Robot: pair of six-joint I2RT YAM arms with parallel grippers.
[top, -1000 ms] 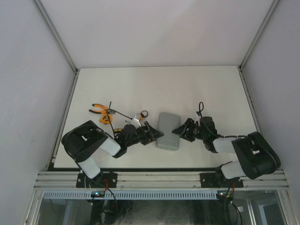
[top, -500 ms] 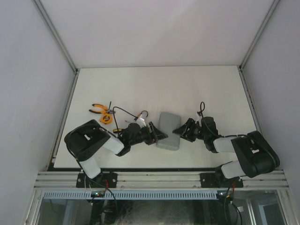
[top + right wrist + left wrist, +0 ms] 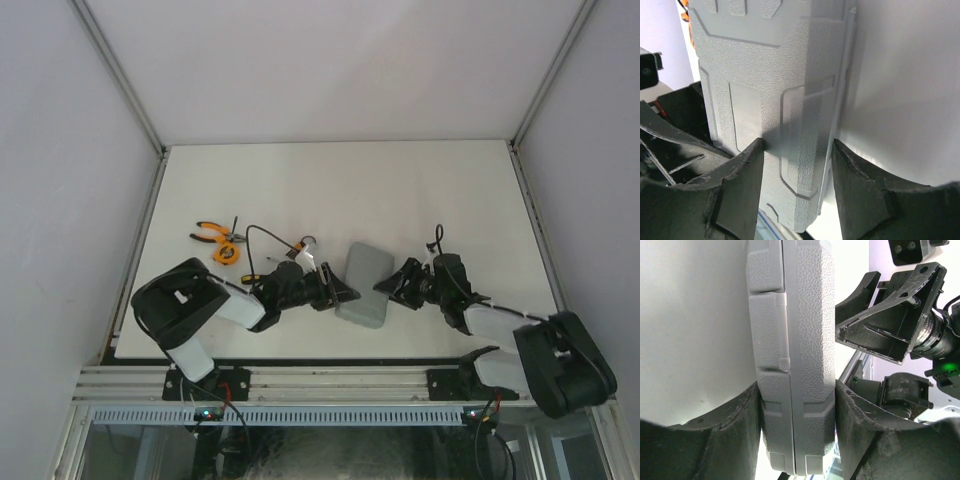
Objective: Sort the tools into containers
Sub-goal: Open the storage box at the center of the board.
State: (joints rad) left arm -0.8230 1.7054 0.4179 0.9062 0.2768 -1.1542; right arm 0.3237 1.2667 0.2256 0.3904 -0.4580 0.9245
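Top external view shows the closed grey case [image 3: 362,285] near the front middle of the desk [image 3: 330,180], its long axis running away from you toward the far edge, leaning a little to the right. Your left hand [image 3: 345,293] meets its left long side and your right hand [image 3: 385,285] its right long side, so both arms are equally close.

From the left wrist, the seam between the two halves runs straight up between the fingers [image 3: 740,425], which lie against both faces: that hand is clamped across the case's thickness. From the right wrist, the fingers [image 3: 740,185] likewise sit on either side of the long edge, grasping it.

The orange pliers [image 3: 208,234] and the tape measure [image 3: 226,253] lie well apart to the left, behind your left arm, outside the case. Nothing stands between the hands and the case. Since both grips span the seam, they probably hold the lid shut; opening likely needs one hand shifted to a single half.
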